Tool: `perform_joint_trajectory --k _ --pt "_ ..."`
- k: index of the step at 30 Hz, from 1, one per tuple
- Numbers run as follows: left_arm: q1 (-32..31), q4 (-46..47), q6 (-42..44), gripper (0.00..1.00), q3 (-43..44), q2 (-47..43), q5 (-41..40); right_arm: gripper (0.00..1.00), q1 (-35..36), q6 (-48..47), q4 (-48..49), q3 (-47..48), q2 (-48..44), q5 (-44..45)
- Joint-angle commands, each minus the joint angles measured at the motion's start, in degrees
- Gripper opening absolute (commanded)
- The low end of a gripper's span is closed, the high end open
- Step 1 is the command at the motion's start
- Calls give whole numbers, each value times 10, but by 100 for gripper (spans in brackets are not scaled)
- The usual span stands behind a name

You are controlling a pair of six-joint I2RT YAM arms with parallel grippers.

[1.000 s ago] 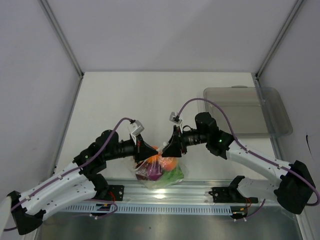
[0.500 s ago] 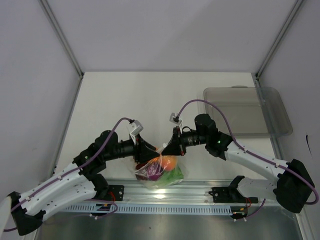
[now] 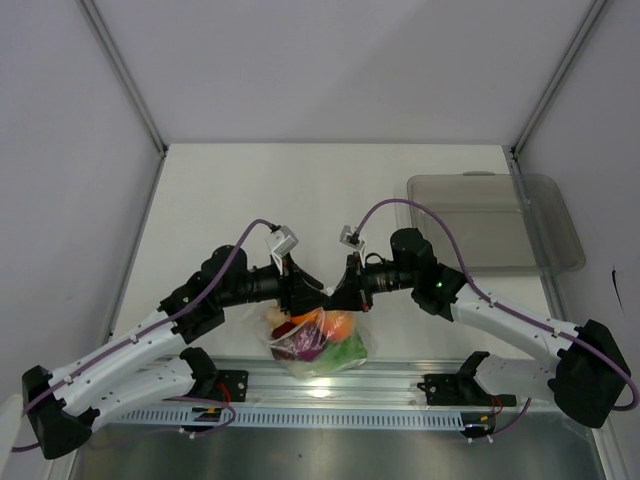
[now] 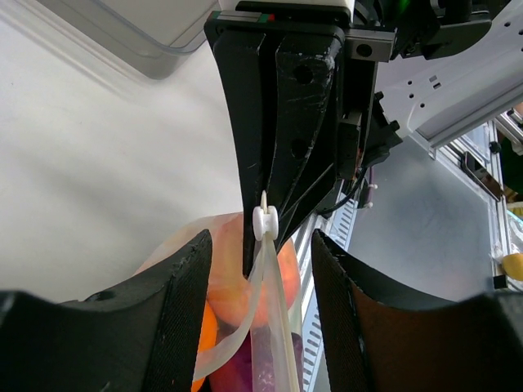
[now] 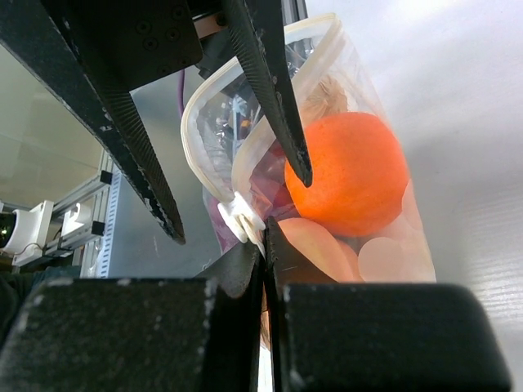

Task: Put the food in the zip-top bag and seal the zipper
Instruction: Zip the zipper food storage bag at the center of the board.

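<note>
Food (image 3: 335, 326) fills the zip-top bag (image 3: 300, 355), which sits at the near edge of the table (image 3: 300, 200) in the overhead view, with both grippers at its mouth.

Right wrist view: the right gripper (image 5: 263, 243) has its jaws pressed together on the zipper (image 5: 189, 135), just beside the white slider (image 5: 237, 214). An orange (image 5: 347, 175) lies inside.

Left wrist view: the left gripper (image 4: 260, 238) has its jaws apart. The slider and strip lie between them, touching neither.

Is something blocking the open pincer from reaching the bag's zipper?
No, nothing visible is. The zipper has its white slider right in the gap of the open left pincer. The right pincer, shut on the bag edge, is behind the slider, not in between.
</note>
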Motion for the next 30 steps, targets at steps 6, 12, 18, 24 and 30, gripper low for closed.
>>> perform_joint_trajectory --k 6,12,18,24,30 --pt "4 29 1 48 31 21 9 0 6 -3 25 5 -12 14" --pt "4 35 1 43 30 28 7 0 9 3 26 4 -2 22" --pt "4 30 2 23 32 34 8 0 11 10 29 4 -7 37" --pt "3 23 4 0 27 29 6 0 12 25 38 -6 -24 68" --pt "4 9 12 0 20 21 10 0 12 63 82 -39 -79 124"
